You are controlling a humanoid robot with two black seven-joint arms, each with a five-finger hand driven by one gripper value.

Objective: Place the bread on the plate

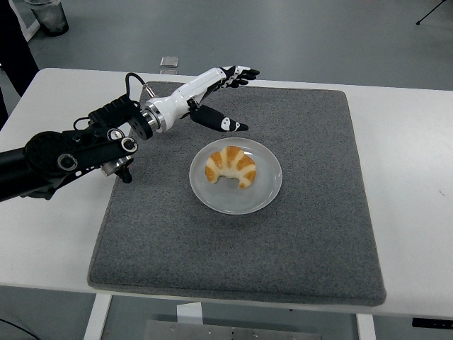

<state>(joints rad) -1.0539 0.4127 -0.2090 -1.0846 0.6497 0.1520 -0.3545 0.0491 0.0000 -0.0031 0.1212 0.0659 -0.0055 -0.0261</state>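
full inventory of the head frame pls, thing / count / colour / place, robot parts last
bread: 1, golden croissant, lying on the plate, nothing touching it
plate: 1, white, round, middle of the mat
mat: 1, grey, covers most of the table's centre
table: 1, white, under the mat
small object: 1, grey, flat, on the floor beyond the table's far edge
bin: 1, dark, on the floor at top left, cut off by the frame
person: 1, dark clothing only, at the top left edge
left arm: 1, black, comes in from the left edge
left hand: 1, white and black, fingers spread, empty, above the mat's far left part, clear of the plate
right arm: not in view
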